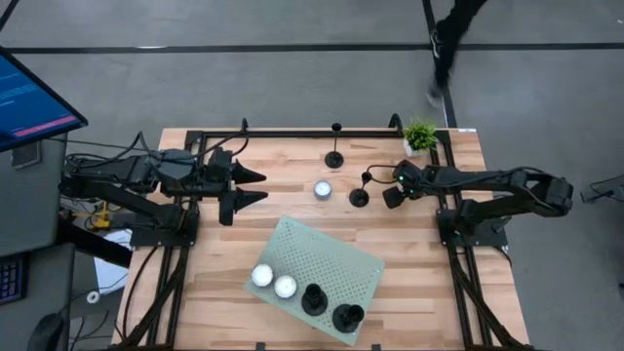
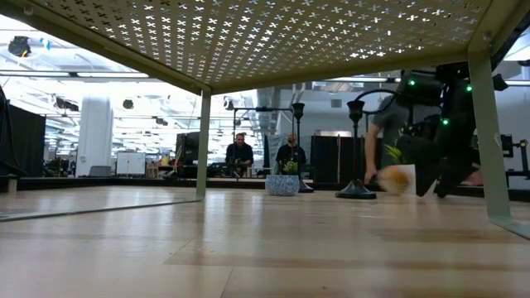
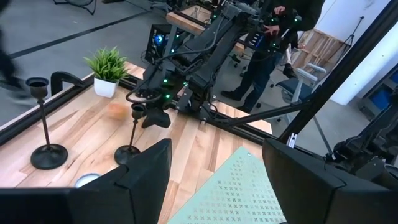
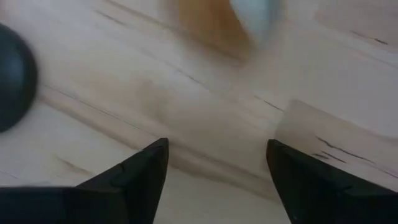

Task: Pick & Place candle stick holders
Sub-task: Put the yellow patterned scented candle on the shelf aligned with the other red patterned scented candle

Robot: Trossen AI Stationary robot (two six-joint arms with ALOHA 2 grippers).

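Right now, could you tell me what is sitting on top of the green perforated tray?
On the green tray sit two white tealight candles and two black candle holders, near its front edge. Seen from above, the holders hide the tray under their bases.

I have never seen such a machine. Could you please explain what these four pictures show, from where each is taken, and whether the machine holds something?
These are two dark robot arms at a wooden table. One picture looks down from above, one looks level across the tabletop, and two come from cameras on the arms' wrists.

From above, a green perforated tray carries two white tealights and two black candle stick holders. Two more holders and one tealight stand on the wood, near a small potted plant.

The right gripper is beside a holder, fingers apart, holding nothing. The left gripper waits open and empty.
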